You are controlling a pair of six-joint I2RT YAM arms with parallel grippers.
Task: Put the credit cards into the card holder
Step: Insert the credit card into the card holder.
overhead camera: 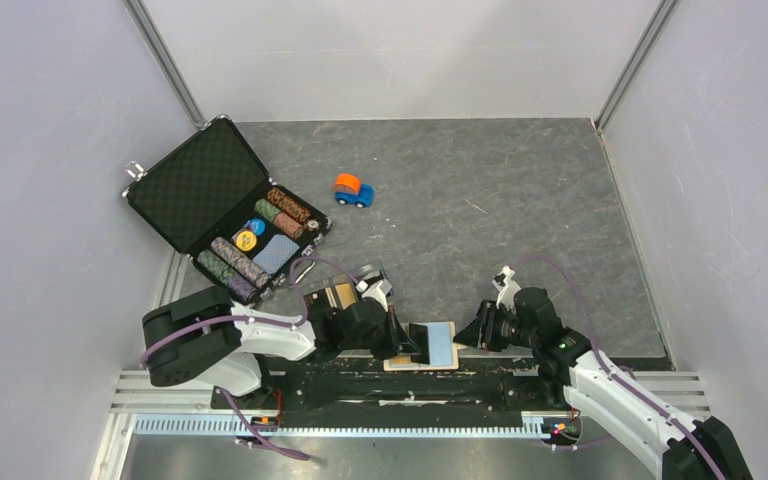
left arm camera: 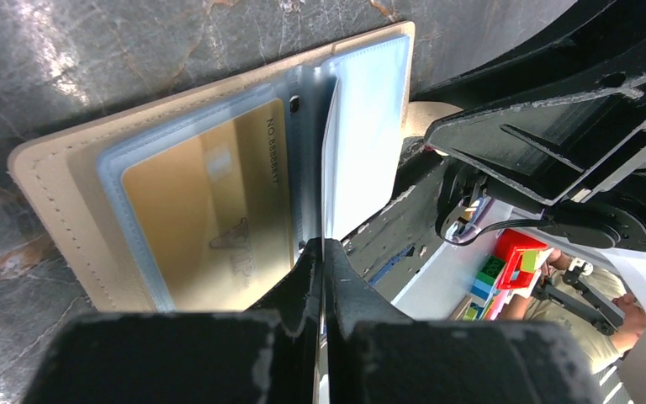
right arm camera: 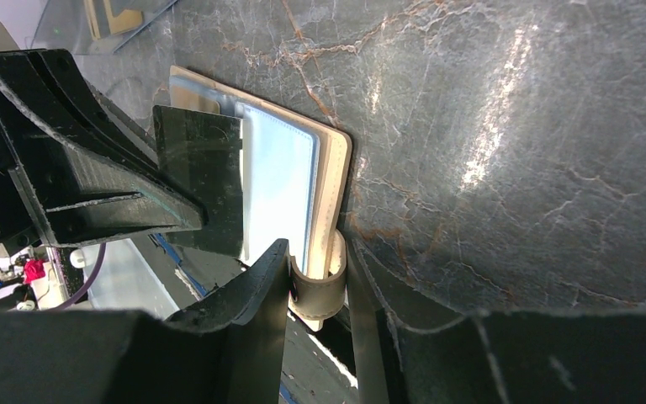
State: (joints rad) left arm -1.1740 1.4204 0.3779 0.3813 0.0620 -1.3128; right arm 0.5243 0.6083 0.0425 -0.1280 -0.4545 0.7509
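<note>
The beige card holder (overhead camera: 396, 362) lies open at the table's near edge. In the left wrist view its left sleeve holds a gold card (left arm camera: 206, 198) and its light blue right sleeve is empty. My left gripper (left arm camera: 324, 244) is shut on a black card, seen edge-on there and as a dark rectangle in the right wrist view (right arm camera: 198, 164). It holds the card upright over the holder's middle fold. My right gripper (right arm camera: 315, 252) is part open around the holder's snap tab (right arm camera: 318, 290) at its right edge. The holder (right arm camera: 335, 181) and the light blue sleeve (right arm camera: 277, 185) also show in that view.
An open black chip briefcase (overhead camera: 222, 205) with rows of chips and a blue deck sits at the back left. A small orange and blue toy car (overhead camera: 353, 189) stands mid-table. A clear box (overhead camera: 335, 297) sits just behind my left gripper (overhead camera: 407, 345). The table's front rail is right below the holder.
</note>
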